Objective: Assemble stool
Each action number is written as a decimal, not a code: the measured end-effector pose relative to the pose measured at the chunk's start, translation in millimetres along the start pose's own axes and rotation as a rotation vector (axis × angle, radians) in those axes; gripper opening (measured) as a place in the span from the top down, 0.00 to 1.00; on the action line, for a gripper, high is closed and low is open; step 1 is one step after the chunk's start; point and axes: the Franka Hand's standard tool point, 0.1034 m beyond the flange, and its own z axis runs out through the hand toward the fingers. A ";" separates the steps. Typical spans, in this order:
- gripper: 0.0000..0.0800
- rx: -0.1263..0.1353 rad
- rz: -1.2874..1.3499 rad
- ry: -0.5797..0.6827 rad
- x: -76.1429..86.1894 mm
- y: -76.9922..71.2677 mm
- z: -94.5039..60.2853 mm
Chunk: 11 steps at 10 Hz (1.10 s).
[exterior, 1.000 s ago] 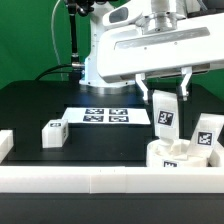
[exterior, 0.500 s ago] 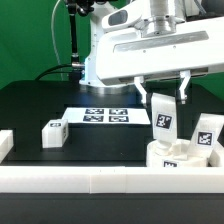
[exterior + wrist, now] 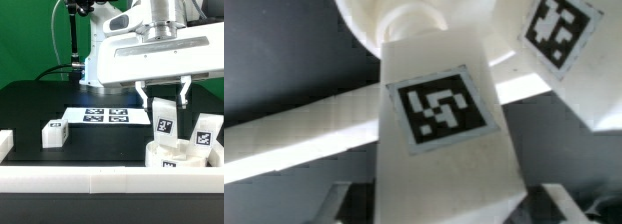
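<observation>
Stool seat [image 3: 157,156] is nearest, on the bench [image 3: 30,110] at the exterior view's right, just behind the front rail [image 3: 90,182]. It's a thick white plastic disc that looks rigid and light. You needn't lift it, but it could probably slide under a sideways shove.

Right above it is the held leg [image 3: 163,124], upright with its tag facing the camera and its lower end at the seat's top. Can't tell if it's in a socket yet. The wrist view shows the leg's far end meeting a round part of the seat.

The claw [image 3: 166,98] is clamped on that leg's upper end, one finger on each flat side. The leg looks like a hard, smooth, light block, so crushing is unlikely. The slick faces may slip or twist when you press. Take it on the flat sides, high up and square, clear of the tag.

The second leg [image 3: 206,134] stands on the seat just beside the held one, leaning a little and not touching it. Further back, toward the exterior view's left, the loose leg [image 3: 53,132] lies on the bench, well apart. Behind it the marker board [image 3: 105,116] lies flat. Farthest back is the Panda arm [image 3: 150,50].
</observation>
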 end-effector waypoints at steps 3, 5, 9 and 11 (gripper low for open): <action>0.59 -0.008 0.004 -0.002 -2.8 6.7 3.1; 0.59 -0.013 0.016 0.028 0.9 14.4 4.8; 0.59 -0.011 0.013 0.007 -1.8 11.7 7.2; 0.22 -0.008 -0.011 -0.016 1.8 7.7 1.1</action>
